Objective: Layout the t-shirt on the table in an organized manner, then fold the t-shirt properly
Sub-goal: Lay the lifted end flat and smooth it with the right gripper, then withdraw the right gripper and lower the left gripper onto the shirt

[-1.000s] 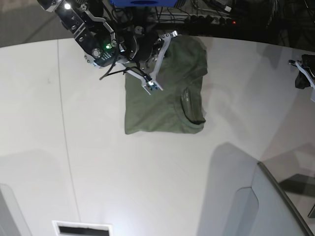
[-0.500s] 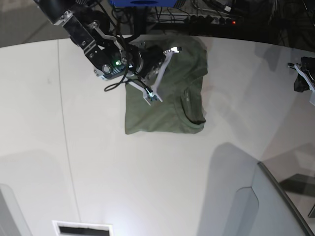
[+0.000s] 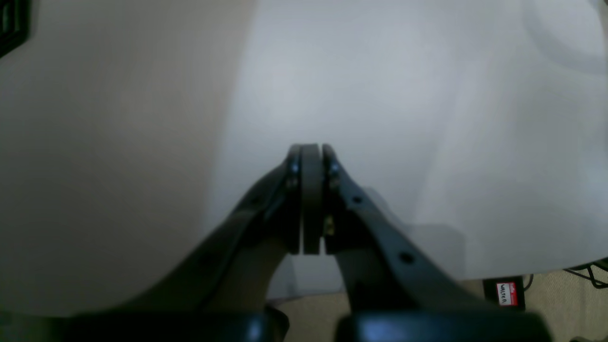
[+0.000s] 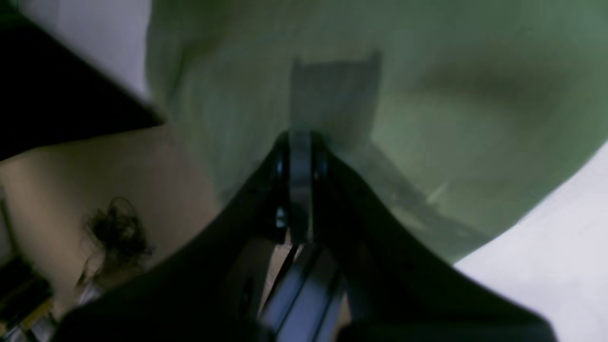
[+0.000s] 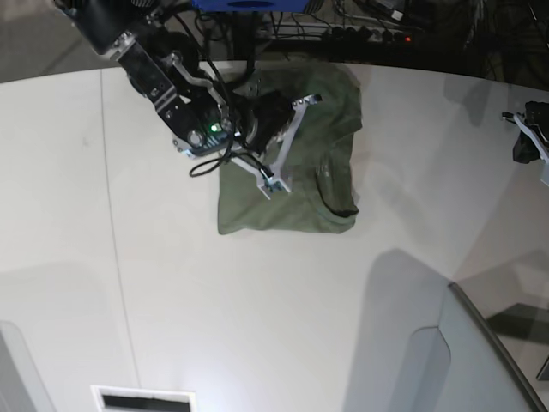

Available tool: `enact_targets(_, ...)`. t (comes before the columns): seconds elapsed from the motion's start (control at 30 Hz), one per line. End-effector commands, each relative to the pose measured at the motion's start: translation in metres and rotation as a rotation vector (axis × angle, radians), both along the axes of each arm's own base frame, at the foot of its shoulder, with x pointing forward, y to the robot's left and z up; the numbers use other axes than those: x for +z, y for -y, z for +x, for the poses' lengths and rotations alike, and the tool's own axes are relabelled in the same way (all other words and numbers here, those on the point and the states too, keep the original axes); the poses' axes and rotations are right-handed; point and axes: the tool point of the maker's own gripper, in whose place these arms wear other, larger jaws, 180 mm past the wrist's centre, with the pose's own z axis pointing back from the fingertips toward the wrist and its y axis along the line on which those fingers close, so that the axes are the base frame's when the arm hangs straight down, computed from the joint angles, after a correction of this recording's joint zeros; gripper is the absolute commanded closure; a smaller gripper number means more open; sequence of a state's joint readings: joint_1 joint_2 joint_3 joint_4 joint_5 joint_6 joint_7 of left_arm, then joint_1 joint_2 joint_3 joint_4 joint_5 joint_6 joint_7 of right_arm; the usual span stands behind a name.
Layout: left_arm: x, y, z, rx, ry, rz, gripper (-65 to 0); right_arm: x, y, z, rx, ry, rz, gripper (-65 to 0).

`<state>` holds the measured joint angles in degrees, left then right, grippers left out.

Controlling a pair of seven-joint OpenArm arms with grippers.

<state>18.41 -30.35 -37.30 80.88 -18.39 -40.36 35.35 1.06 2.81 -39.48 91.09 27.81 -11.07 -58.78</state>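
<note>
The olive-green t-shirt (image 5: 287, 210) lies folded into a rough rectangle at the back middle of the white table (image 5: 257, 309), its collar (image 5: 340, 196) toward the right. My right gripper (image 5: 290, 144) is over the shirt's upper left part. In the right wrist view its jaws (image 4: 299, 138) are shut with no cloth between them, just above or on the green fabric (image 4: 427, 118); I cannot tell if they touch. My left gripper (image 5: 525, 137) sits at the table's far right edge, away from the shirt. In the left wrist view it is shut (image 3: 311, 152) and empty over bare table (image 3: 380, 95).
A grey angled panel (image 5: 467, 360) rises at the front right. A white slotted plate (image 5: 141, 399) lies at the front edge. A thin dark seam (image 5: 111, 215) runs down the table's left side. Cables and dark gear (image 5: 360, 26) crowd behind the table.
My right arm has slid down and to the right across the shirt, jaws staying shut. The shirt keeps its shape. The left arm has hardly moved.
</note>
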Motion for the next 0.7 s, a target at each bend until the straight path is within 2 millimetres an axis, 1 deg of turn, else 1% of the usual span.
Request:
enact_targets(0.0, 0.016, -0.007, 0.01, -0.008, 0.043, 0.025, 0.0, 0.006, -0.005, 0.0, 0.007, 0.003, 0.021, 0.0)
enact_targets(0.03, 0.016, -0.007, 0.01, -0.008, 0.043, 0.025, 0.0, 0.007, -0.006, -0.002, 0.008, 0.004, 0.028, 0.0)
enact_targets(0.1, 0.016, -0.007, 0.009, -0.008, 0.04, 0.025, 0.0, 0.003, -0.002, -0.024, 0.015, -0.036, 0.028, 0.0)
enact_targets(0.13, 0.016, -0.007, 0.009, -0.008, 0.04, 0.025, 0.0, 0.003, -0.002, -0.03, 0.016, -0.044, 0.033, 0.0)
enact_targets(0.17, 0.015, -0.007, 0.008, -0.008, 0.038, 0.025, 0.0, 0.003, -0.003, -0.035, 0.022, -0.048, 0.035, 0.0)
enact_targets(0.2, 0.014, -0.007, 0.007, -0.007, 0.034, 0.024, 0.0, 0.004, -0.004, -0.035, 0.025, -0.045, 0.035, 0.0)
enact_targets(0.27, 0.014, -0.007, 0.007, -0.006, 0.034, 0.023, 0.0, 0.009, -0.004, -0.015, 0.024, -0.008, 0.026, 0.0)
enact_targets(0.37, 0.013, -0.005, 0.007, -0.006, 0.035, 0.02, 0.0, 0.022, -0.006, 0.038, 0.023, 0.076, 0.001, 0.0)
enact_targets(0.5, 0.012, -0.004, 0.007, -0.007, 0.037, 0.017, 0.0, 0.031, -0.004, 0.096, 0.006, 0.136, -0.053, -0.2)
enact_targets(0.57, 0.008, 0.0, 0.006, -0.002, 0.037, 0.002, 0.0, 0.028, 0.001, 0.126, -0.027, 0.175, -0.079, -0.2)
enact_targets(0.67, 0.002, 0.008, 0.004, -0.001, 0.033, -0.017, 0.0, 0.015, 0.005, 0.157, -0.036, 0.225, -0.1, -0.2)
